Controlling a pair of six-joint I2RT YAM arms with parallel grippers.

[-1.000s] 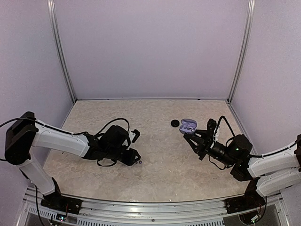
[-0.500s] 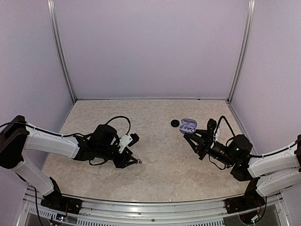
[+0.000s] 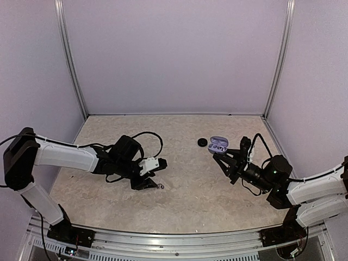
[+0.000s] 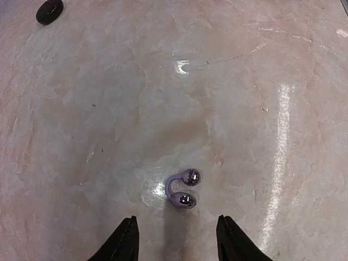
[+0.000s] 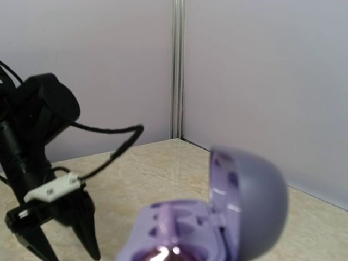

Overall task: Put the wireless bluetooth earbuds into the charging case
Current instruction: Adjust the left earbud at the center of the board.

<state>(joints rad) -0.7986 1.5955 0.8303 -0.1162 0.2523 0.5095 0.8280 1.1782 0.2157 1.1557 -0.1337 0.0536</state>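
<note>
Top external view, DESK: What is filling the frame, biggest first?

PHOTOGRAPHER: The pale marbled table [image 3: 185, 204] is carrying everything. Over its near left part the left arm [image 3: 65, 156] is lying low, while the right arm [image 3: 318, 187] is reaching in from the near right. At its tip the right gripper [image 3: 222, 157] is looking clamped on the lilac charging case [image 3: 217, 144], holding it right of centre with the top flipped open, though its fingers are not showing in its own wrist view. Just left of the case, a black puck [image 3: 202, 142] is sitting.

DESK: And the earbud?

PHOTOGRAPHER: One earbud [image 4: 182, 191] is lying on bare tabletop near the centre, just beyond the left gripper [image 4: 178, 218]. Its jaws are standing partly apart, holding nothing. The piece is a tiny lilac loop joining two mirror-bright balls. Something shiny is glinting inside the case, too blurred to name.

DESK: How is it going to handle?

PHOTOGRAPHER: I am judging it feather-light, hard and slick, likely to skid or pop free on that glossy surface. Coming down low and pinching gently across both balls is looking safer than squeezing the thin loop.
</note>
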